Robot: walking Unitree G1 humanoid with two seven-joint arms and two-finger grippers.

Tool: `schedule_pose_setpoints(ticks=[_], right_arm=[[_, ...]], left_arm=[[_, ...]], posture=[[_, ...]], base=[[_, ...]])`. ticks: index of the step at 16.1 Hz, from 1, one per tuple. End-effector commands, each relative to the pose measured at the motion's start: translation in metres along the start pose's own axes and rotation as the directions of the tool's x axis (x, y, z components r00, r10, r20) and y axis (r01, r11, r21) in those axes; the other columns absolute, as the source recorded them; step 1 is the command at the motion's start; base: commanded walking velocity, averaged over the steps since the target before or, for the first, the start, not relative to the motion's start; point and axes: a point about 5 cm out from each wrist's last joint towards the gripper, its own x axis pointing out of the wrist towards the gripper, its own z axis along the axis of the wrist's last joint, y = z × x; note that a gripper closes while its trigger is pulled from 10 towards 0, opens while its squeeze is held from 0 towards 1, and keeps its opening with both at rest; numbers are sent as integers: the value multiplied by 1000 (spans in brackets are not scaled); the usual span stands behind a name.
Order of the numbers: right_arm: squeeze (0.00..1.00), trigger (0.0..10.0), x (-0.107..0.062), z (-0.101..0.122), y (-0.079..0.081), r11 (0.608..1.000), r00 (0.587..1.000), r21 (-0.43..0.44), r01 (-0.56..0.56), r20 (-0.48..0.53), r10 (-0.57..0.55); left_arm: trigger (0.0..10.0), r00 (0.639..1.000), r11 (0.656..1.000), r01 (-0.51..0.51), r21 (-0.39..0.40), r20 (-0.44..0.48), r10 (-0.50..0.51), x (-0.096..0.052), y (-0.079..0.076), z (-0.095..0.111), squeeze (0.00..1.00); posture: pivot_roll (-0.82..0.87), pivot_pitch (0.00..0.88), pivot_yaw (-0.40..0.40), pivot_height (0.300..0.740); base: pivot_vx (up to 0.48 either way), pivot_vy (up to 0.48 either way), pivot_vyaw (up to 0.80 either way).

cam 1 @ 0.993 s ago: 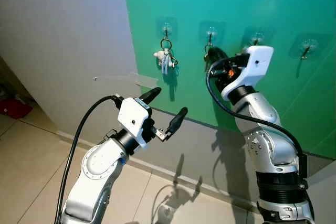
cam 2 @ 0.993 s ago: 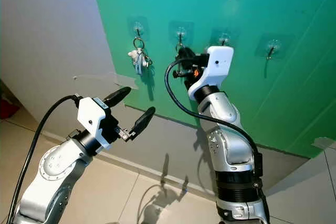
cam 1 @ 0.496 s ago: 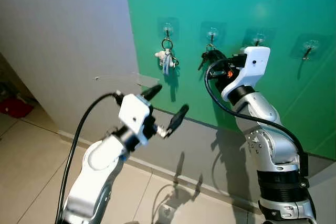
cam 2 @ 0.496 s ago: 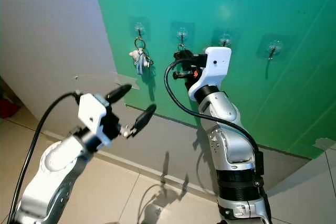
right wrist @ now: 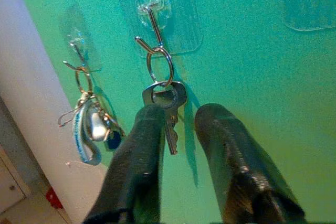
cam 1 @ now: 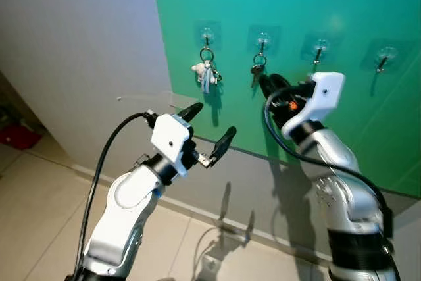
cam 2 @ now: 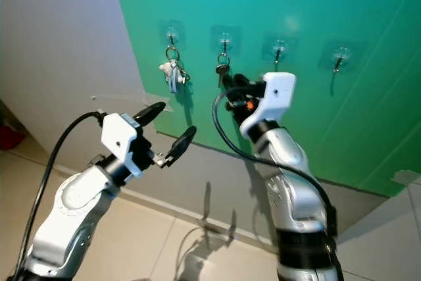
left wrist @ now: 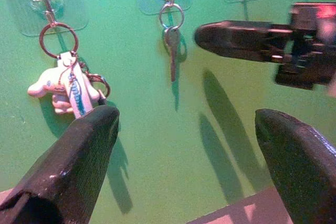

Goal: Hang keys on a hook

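one key point(right wrist: 167, 109) partly behind right tool point(right wrist: 178, 129)

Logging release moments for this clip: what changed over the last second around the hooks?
The right tool has let go of the key, which now hangs by its ring on the second hook, and has drawn back just below it. The left tool, open, still hovers lower left. The charm keychain stays on the first hook; the other two hooks remain bare.
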Motion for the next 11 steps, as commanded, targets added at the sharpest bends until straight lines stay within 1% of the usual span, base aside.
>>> schedule_pose_setpoints(ticks=[1, 2, 3, 4, 5, 6, 7, 9, 10, 11], right_arm=[[1000, 10000, -3, 0, 5, 1000, 1000, 10, -18, -10, 18], [839, 10000, -10, -7, 7, 1000, 999, -27, -9, -52, 8], [0, 10000, -14, -10, 7, 999, 998, -45, -2, -68, -1], [0, 10000, -25, -16, 5, 999, 995, -43, 24, -92, -28], [0, 10000, -39, -23, -1, 997, 991, -57, 51, -117, -57], [0, 10000, -52, -35, -7, 995, 984, -69, 76, -155, -86], [0, 10000, -61, -45, -13, 992, 975, -80, 98, -193, -112], [0, 10000, -74, -59, -27, 970, 948, -142, 199, -224, -227], [0, 10000, -80, -65, -33, 954, 928, -162, 252, -239, -286], [0, 10000, -83, -71, -38, 940, 910, -186, 285, -255, -327]], left_arm=[[10000, 1000, 1000, 0, 11, -3, 0, -1, 2, -1, 0], [10000, 999, 1000, -26, 16, -28, 27, -2, 6, -7, 0], [10000, 998, 999, -41, 26, -43, 42, -2, 7, -9, 0], [10000, 994, 996, -80, 33, -67, 82, -4, 12, -14, 0], [10000, 992, 995, -98, 31, -82, 100, -7, 13, -18, 0], [10000, 988, 995, -92, 27, -125, 95, -15, 14, -25, 0], [10000, 985, 996, -86, 19, -150, 88, -23, 14, -30, 0], [10000, 979, 994, -107, 16, -172, 108, -32, 15, -36, 0], [10000, 976, 992, -122, 16, -181, 122, -33, 14, -39, 0], [10000, 974, 992, -129, 14, -184, 129, -31, 13, -40, 0]], posture=[[-113, 0, 68, 740], [-124, 0, 68, 740], [-125, 0, 66, 740], [-122, 0, 61, 740], [-116, 0, 65, 740], [-117, 0, 74, 740], [-117, 0, 77, 740], [-127, 0, 81, 740], [-129, 0, 78, 740], [-130, 0, 68, 740]], base=[[0, 0, 0], [0, 0, 0], [0, 0, 0], [0, 0, 0], [0, 0, 0], [0, 0, 0], [0, 0, 0], [0, 360, 0], [0, 428, 0], [0, 442, -425]])
